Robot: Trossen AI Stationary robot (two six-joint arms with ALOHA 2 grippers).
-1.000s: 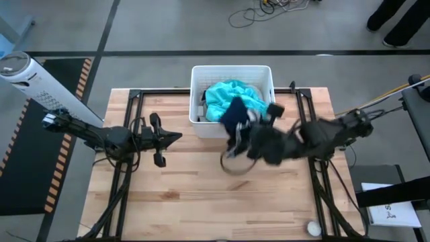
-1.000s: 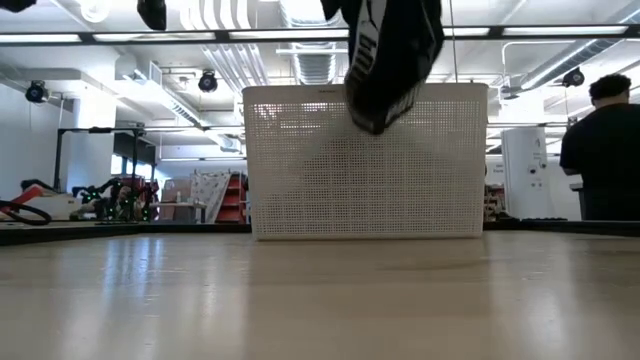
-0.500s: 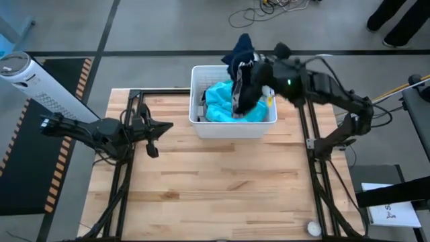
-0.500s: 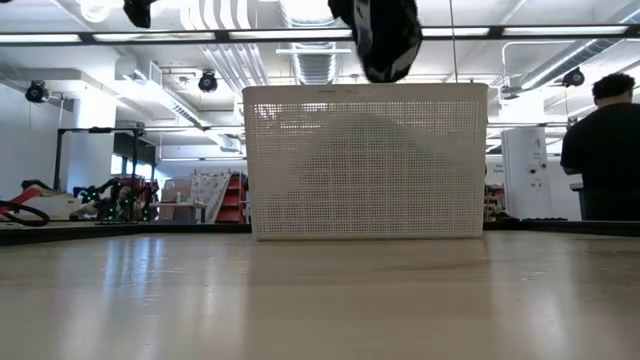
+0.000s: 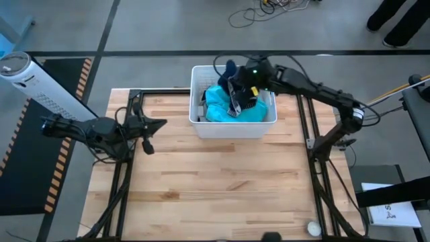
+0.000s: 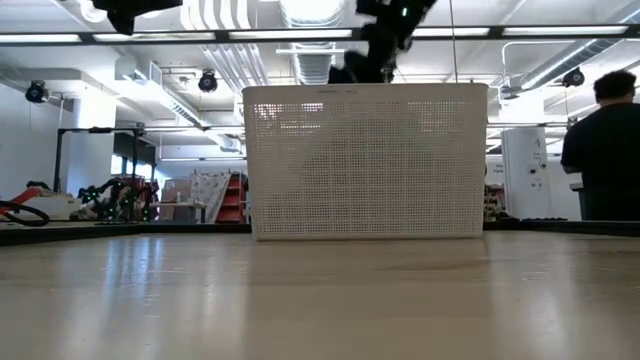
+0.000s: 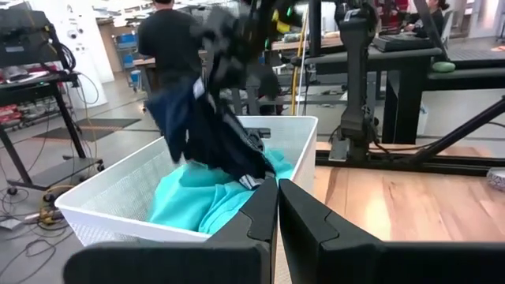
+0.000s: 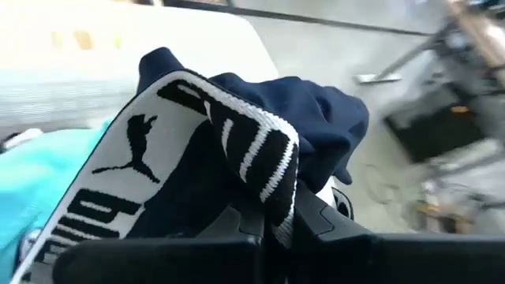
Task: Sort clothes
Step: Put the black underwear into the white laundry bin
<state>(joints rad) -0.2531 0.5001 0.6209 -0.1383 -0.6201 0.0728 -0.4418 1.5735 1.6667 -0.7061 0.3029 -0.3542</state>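
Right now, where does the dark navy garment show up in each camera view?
High view: navy garment over the white basket.
Low view: dark bit above the basket's rim.
Left wrist view: hanging over the basket.
Right wrist view: fills the foreground.
Shared landmark: the basket.

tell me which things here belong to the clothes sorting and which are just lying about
Belongs to the job:
- navy fabric garment with black-and-white band, held by the shut right gripper
- bright teal fabric garment
- white ribbed plastic basket

Just lying about:
- small white puck-shaped thing
- shut left gripper, waiting
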